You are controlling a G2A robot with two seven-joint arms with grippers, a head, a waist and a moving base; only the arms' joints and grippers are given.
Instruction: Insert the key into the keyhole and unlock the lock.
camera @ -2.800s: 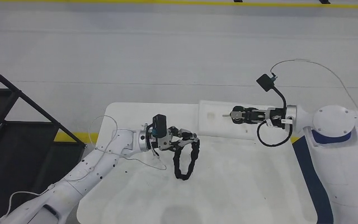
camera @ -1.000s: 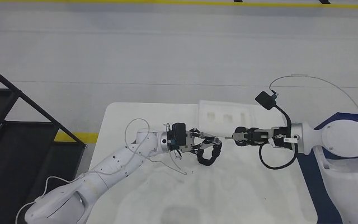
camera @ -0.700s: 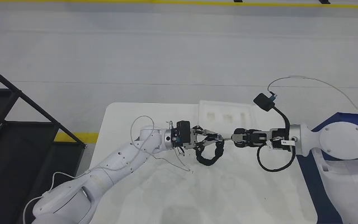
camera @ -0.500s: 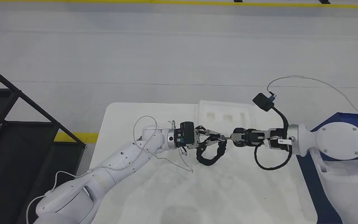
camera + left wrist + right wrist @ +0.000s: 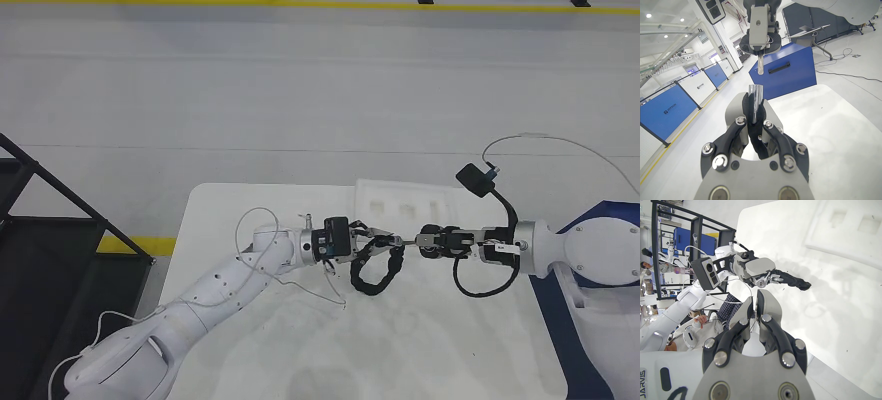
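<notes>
Above the white table [image 5: 450,330], left gripper [image 5: 753,108] clamped on black cable lock [image 5: 757,145] with chrome cylinder [image 5: 755,93], right gripper [image 5: 755,302] pinching silver key [image 5: 760,66], tip just short of keyhole [image 5: 761,283].

A white table [image 5: 300,340] with rounded corners bears a white foam tray [image 5: 400,192] lying flat at its far edge, right of centre. Shallow rectangular recesses [image 5: 380,207] sit in the tray's top. A few dark specks [image 5: 847,351] dot the tabletop.

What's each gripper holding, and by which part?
Left gripper: the cable lock, jaws shut on its black sleeve just behind the chrome cylinder. Right gripper: the key, pinched by its head, blade sticking out.
</notes>
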